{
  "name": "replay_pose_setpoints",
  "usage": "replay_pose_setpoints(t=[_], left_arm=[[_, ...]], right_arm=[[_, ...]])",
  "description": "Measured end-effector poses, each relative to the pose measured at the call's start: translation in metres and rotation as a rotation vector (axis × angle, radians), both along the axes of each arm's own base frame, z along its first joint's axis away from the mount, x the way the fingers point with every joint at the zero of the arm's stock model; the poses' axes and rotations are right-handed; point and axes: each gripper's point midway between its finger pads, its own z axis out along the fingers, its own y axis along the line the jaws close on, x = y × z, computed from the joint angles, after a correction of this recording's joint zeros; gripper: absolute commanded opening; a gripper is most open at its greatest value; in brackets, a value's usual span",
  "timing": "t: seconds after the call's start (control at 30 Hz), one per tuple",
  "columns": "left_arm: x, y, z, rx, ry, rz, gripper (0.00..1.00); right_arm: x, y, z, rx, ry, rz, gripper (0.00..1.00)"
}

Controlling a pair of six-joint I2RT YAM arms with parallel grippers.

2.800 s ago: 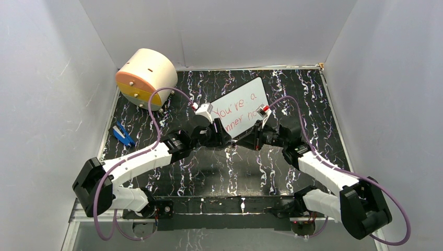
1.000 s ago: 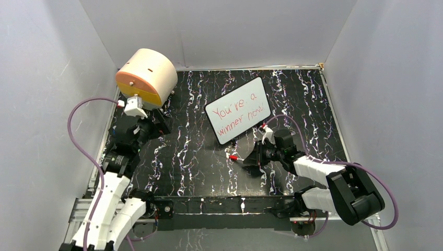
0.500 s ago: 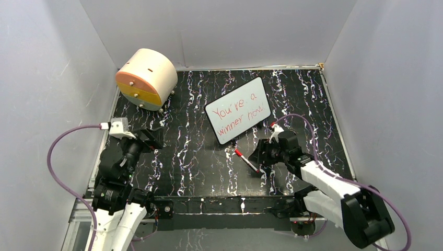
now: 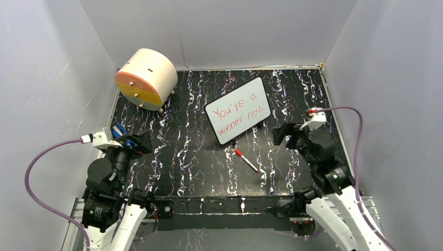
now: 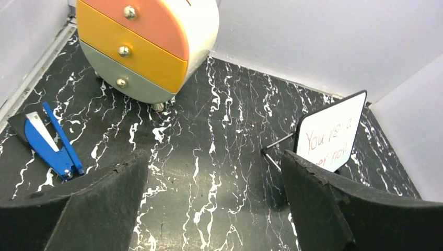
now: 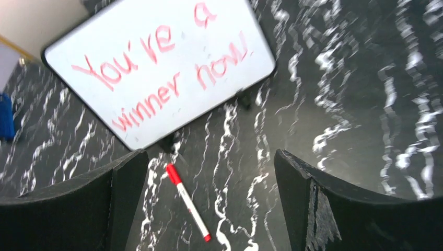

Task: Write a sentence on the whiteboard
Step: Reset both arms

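Observation:
The whiteboard stands propped at a tilt on a wire stand at mid-table, and shows in the left wrist view and the right wrist view. The sentence on it is red handwriting in two slanted lines, "You're a winner now". A white marker with a red cap lies loose on the table in front of the board. My right gripper hangs open to the marker's right, holding nothing. My left gripper is open and empty at the near left.
A beige drum with orange and yellow drawer fronts sits at the back left. A blue hand tool lies by the left wall, partly hidden under my left gripper in the top view. Grey walls close three sides.
My right gripper opened, left the marker lying on the table, then drew back up and to the right. My left arm pulled back toward the near left corner.

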Motion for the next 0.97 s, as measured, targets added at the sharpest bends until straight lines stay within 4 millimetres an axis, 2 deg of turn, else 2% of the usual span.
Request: replay_pose_setpoints(t=[0.13,0.23,0.37,0.5,0.8,0.97], left_arm=[[-0.011,0.008,0.013,-0.014,-0.027,0.033,0.94],[-0.018,0.013,0.018,-0.029,-0.048,0.056,0.94],[-0.023,0.018,0.018,-0.040,-0.050,0.077,0.94],[-0.025,0.020,0.020,-0.048,-0.052,0.090,0.94],[-0.027,0.019,0.022,-0.070,-0.069,0.087,0.94],[-0.029,0.018,0.017,-0.074,-0.071,0.081,0.94]], right_arm=[[-0.011,-0.031,0.040,-0.018,-0.134,-0.108,0.99],[-0.017,-0.050,0.053,-0.046,-0.189,-0.168,0.99],[-0.028,-0.067,0.055,-0.086,-0.221,-0.216,0.99],[-0.037,-0.076,0.063,-0.080,-0.270,-0.236,0.99],[-0.040,-0.078,0.059,-0.075,-0.282,-0.238,0.99],[-0.044,-0.080,0.059,-0.063,-0.299,-0.240,0.99]])
